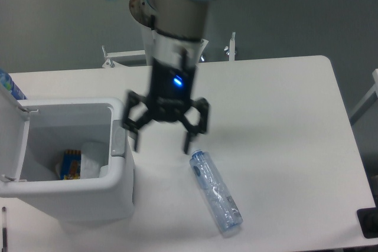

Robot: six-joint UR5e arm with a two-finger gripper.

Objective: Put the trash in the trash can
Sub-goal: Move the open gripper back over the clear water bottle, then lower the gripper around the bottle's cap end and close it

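Gripper [162, 141] is empty, fingers spread wide, hanging above the table [283, 116]. Some motion blur on the fingers.

Bottle [215, 190] lies flat on the table just below and to the right of the fingertips in the picture, not touching them. Its long axis runs diagonally away from the gripper; which end carries the cap is hard to tell.

Bin [65, 157] stands just to the gripper's left, lid swung open. Inside: a white crumpled wrapper [93, 159] and a blue-and-orange packet [71, 165] beside it.

Judgement: wrapper looks already binned, so one item done; bottle remains. Step in hand is the approach to the bottle.

Next move calls for:
- shifting right and toward the bottle's middle
- turning the wrist so the fingers straddle the bottle across its narrow width
- descending, then closing

Crushed plastic may flex or roll under the squeeze.
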